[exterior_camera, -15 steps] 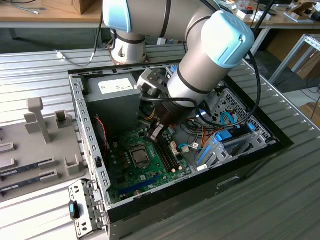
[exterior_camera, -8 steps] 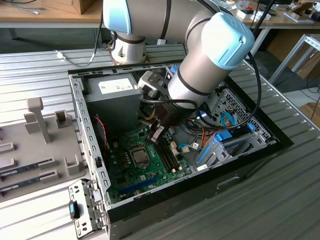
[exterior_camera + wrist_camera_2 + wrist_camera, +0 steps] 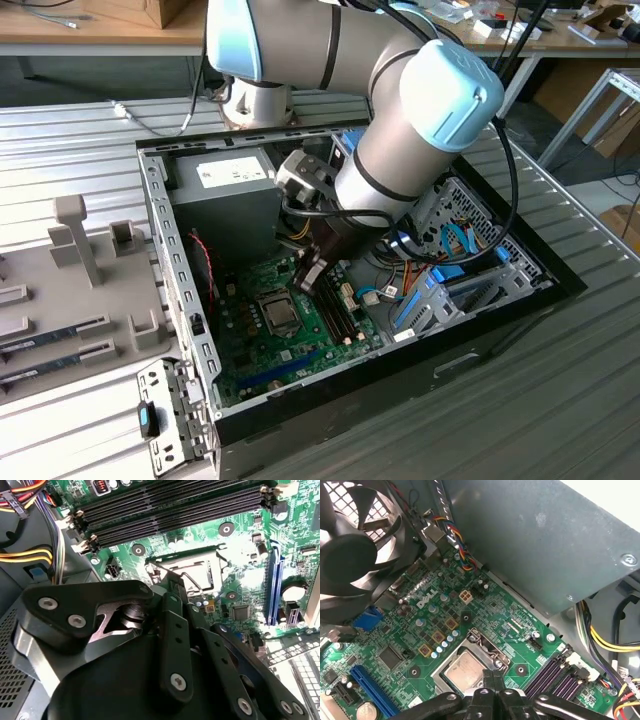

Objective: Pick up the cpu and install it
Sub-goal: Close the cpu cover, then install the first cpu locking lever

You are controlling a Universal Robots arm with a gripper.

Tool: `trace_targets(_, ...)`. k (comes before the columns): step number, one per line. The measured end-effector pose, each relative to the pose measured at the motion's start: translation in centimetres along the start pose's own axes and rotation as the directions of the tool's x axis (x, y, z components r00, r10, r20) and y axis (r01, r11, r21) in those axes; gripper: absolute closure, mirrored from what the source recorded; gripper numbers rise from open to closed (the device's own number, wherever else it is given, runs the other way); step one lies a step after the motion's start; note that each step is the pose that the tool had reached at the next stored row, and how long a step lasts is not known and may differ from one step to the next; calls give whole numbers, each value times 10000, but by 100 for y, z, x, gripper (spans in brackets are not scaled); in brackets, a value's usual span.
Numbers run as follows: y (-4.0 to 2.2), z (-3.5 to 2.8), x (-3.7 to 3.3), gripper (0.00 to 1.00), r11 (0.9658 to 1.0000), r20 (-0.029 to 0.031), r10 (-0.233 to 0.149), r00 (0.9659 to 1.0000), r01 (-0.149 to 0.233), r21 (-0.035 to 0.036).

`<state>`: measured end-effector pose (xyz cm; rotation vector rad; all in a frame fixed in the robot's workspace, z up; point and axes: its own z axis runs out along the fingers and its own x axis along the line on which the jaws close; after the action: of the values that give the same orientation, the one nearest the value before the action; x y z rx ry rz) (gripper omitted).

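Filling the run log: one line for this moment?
gripper: above socket | cpu: seated in socket | motherboard: inside case

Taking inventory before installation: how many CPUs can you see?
1: the cpu lies in the motherboard socket, beside the memory slots. Others may be hidden behind the arm.

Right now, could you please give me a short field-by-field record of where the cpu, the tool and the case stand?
cpu: silvery lid, lying flat in the motherboard socket
tool: just above the cpu's edge, fingertips together
socket frame: closed around the cpu
memory slots: beside the socket, nothing in them
case: on its side, cover off
fan: near the motherboard's edge
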<state>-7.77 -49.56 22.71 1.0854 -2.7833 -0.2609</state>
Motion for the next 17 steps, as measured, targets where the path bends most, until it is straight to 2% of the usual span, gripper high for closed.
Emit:
trace_targets(8, 10, -66, 9, 89, 10000, -1, 0, 10000, 0, 1)
trace_targets(17, -28, -91, -22, 89, 10000, 20, -6, 10000, 6, -37)
